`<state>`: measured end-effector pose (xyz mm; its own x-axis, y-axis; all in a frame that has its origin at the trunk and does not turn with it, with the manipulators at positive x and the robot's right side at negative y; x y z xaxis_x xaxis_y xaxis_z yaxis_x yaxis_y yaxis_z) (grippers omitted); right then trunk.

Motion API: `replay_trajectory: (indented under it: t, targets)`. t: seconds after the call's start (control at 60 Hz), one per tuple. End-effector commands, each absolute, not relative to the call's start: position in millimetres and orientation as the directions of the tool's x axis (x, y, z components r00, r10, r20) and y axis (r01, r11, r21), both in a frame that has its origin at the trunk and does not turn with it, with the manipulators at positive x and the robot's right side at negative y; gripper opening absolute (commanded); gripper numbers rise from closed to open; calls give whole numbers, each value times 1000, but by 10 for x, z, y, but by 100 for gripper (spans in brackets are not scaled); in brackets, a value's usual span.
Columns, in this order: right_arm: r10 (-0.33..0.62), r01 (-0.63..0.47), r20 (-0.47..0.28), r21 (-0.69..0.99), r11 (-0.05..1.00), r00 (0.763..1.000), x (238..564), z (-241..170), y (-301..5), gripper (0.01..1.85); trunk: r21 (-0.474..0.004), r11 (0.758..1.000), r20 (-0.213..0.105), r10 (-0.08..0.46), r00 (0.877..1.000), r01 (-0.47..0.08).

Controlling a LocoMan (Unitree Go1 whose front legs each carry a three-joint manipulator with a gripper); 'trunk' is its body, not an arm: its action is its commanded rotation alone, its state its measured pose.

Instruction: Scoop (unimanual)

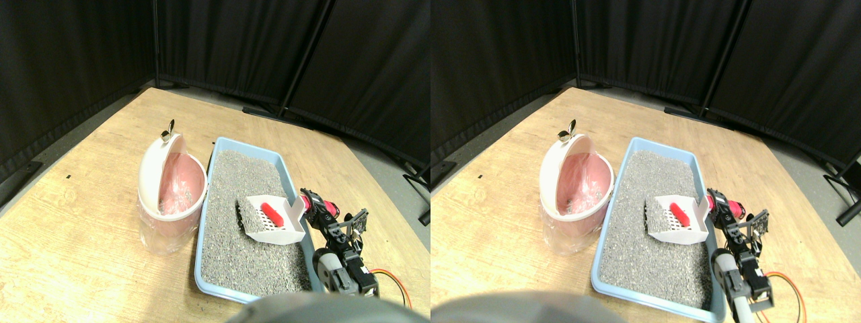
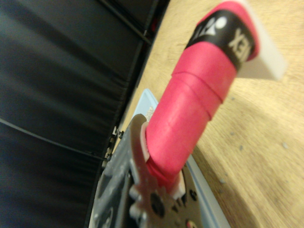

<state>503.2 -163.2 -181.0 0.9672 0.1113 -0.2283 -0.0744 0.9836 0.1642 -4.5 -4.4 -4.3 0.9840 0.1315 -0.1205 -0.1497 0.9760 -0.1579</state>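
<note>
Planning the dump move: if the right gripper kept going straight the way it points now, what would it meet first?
Probably the tray's far right rim or the wooden floor beyond: the right gripper points along the right side of the blue litter tray, holding the white scoop ahead of it. Depth is unclear.

A light wooden floor (image 1: 81, 222) of plywood-like panels fills the lower and middle part of the frame, its grain running across, with a small dark speck at the left. Behind it, black curtain panels (image 1: 235, 47) cover the whole upper part, hung on dark poles whose feet (image 1: 259, 111) rest at the floor's far edge. A strip of grey ground (image 1: 383, 161) shows at the right, beyond the wood. An orange cable (image 1: 393, 282) curls at the lower right.
</note>
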Motion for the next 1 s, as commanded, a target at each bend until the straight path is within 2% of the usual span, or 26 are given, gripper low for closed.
replay_trajectory:
  t: [0.017,0.367,0.5,0.7,0.883,1.0]
  targets:
    - [109,-79,-145,201,977,983,5059,-1644,-1622,5,-173,972,-139,137,981,-160]
    - [131,-109,-68,266,958,989,5109,-1329,-1590,5,-174,972,-134,135,982,-158]
    - [180,-165,-19,312,936,983,5125,-1313,-1589,5,-176,971,-130,140,982,-162]
    - [205,-200,19,313,928,979,5142,-1294,-1585,5,-180,969,-124,147,981,-168]
    - [208,-226,89,333,915,974,5190,-1224,-1560,5,-183,969,-115,150,982,-169]
    - [194,-225,114,444,867,974,5217,-1169,-1535,5,-187,967,-107,154,982,-172]
